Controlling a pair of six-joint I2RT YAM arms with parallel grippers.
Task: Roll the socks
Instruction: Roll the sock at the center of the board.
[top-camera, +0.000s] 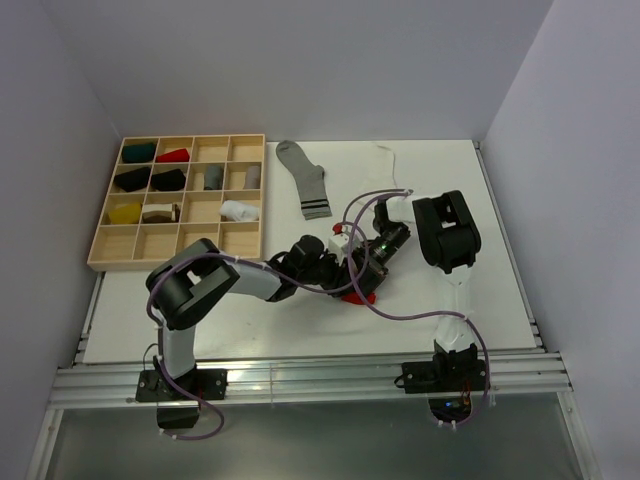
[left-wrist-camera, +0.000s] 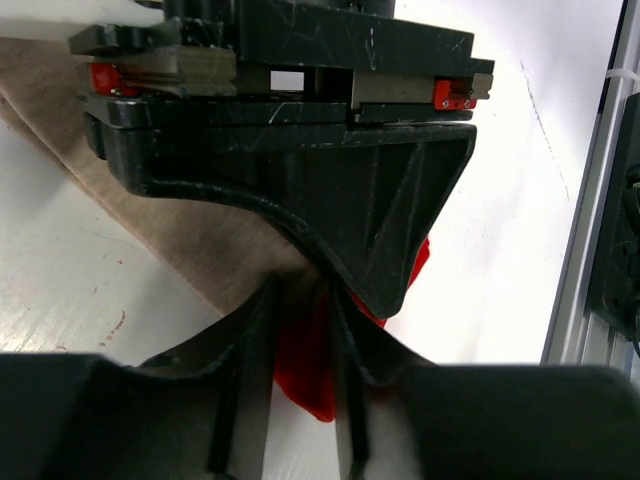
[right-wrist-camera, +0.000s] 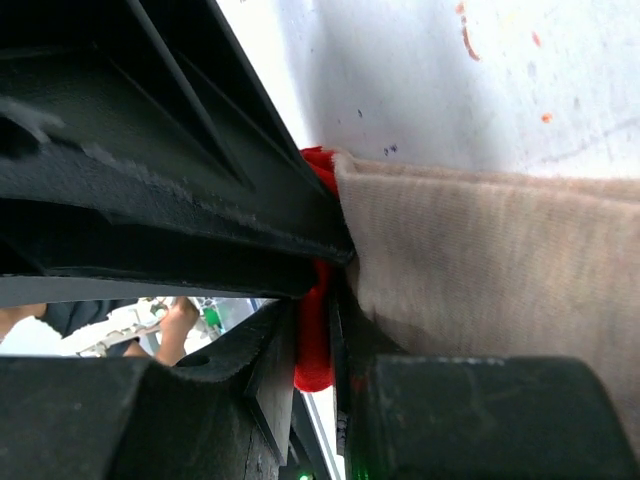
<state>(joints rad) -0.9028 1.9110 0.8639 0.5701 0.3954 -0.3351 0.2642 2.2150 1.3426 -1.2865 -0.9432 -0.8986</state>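
Observation:
The beige sock (left-wrist-camera: 190, 230) lies flat on the white table; its red end (top-camera: 360, 295) sits between both grippers near the table's middle front. My left gripper (left-wrist-camera: 300, 320) is partly open at the red end (left-wrist-camera: 305, 375), reaching in from the left (top-camera: 345, 278). My right gripper (right-wrist-camera: 312, 310) is shut on the same red end (right-wrist-camera: 314, 350), meeting the left one head-on (top-camera: 368, 268). The beige fabric (right-wrist-camera: 480, 260) stretches away on the right of the right wrist view. A grey sock with dark stripes (top-camera: 305, 180) lies flat at the back. Most of the beige sock is hidden in the top view.
A wooden compartment tray (top-camera: 100, 255) with several rolled socks stands at the back left. A white sock (top-camera: 385, 160) lies at the back, right of the grey one. The right arm's cable loops over the work area (top-camera: 400, 310). The metal rail (left-wrist-camera: 590, 200) runs along the table's front.

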